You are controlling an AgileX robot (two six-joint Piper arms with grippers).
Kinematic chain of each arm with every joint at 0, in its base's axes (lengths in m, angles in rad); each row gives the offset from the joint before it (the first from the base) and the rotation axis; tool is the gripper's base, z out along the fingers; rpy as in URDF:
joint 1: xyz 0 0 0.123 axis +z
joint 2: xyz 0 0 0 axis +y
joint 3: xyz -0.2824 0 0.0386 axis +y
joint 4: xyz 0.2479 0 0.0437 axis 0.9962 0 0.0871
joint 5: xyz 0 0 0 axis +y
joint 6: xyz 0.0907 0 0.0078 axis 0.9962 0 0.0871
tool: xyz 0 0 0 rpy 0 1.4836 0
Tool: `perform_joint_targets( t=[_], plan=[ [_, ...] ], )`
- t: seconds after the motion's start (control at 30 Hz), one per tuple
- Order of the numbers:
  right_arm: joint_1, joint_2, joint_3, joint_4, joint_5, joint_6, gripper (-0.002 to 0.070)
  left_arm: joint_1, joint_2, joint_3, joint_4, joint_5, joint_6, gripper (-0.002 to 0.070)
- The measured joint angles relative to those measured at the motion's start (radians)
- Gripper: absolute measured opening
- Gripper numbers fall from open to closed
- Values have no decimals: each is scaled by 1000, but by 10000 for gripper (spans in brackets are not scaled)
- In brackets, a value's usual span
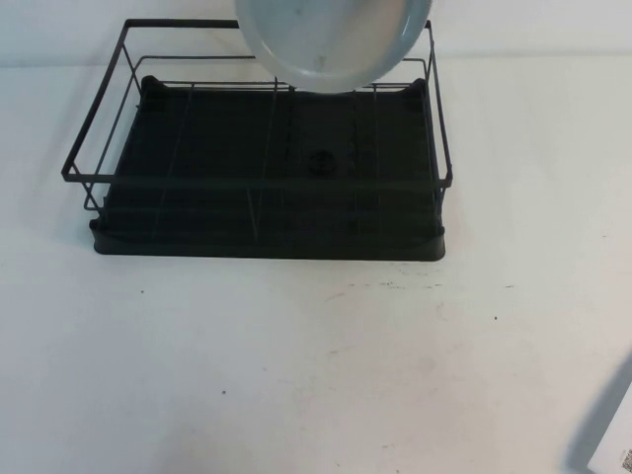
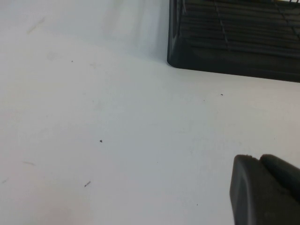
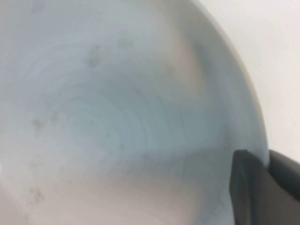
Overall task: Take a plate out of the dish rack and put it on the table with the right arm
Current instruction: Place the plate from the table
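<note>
The pale grey-blue plate (image 1: 331, 39) hangs tilted in the air above the far edge of the black wire dish rack (image 1: 267, 183), cut off by the top of the high view. In the right wrist view the plate (image 3: 117, 112) fills the picture, and my right gripper (image 3: 265, 161) is shut on its rim, one finger on each face. The right arm itself is out of the high view. My left gripper (image 2: 258, 159) is shut and empty, low over the white table (image 2: 117, 140), near a corner of the rack (image 2: 234, 42).
The rack's black tray base (image 1: 197, 138) holds no other dishes; a round drain (image 1: 322, 160) sits near its middle. The white table (image 1: 296, 375) stretches in front of the rack. A white labelled object (image 1: 622, 459) and a shadow show at the front right corner.
</note>
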Motion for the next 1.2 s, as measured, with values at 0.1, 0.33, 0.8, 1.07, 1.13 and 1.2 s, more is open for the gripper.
perform_joint_targets(
  t=[0.1, 0.33, 0.8, 1.07, 1.13, 1.2],
  plan=[
    [0, -31, 0, -67, 49, 84, -9, 0, 0, 0, 0, 0, 0, -4],
    [0, -134, 0, -230, 226, 279, -9, 0, 0, 0, 0, 0, 0, -4],
    [0, -337, 70, -300, 462, 484, -9, 0, 0, 0, 0, 0, 0, -4],
    [0, -560, 423, -279, 408, 630, -9, 0, 0, 0, 0, 0, 0, -4],
    [0, -631, 540, -260, 375, 670, -9, 0, 0, 0, 0, 0, 0, -4],
    [0, -691, 642, -241, 350, 714, -9, 0, 0, 0, 0, 0, 0, -4]
  ],
)
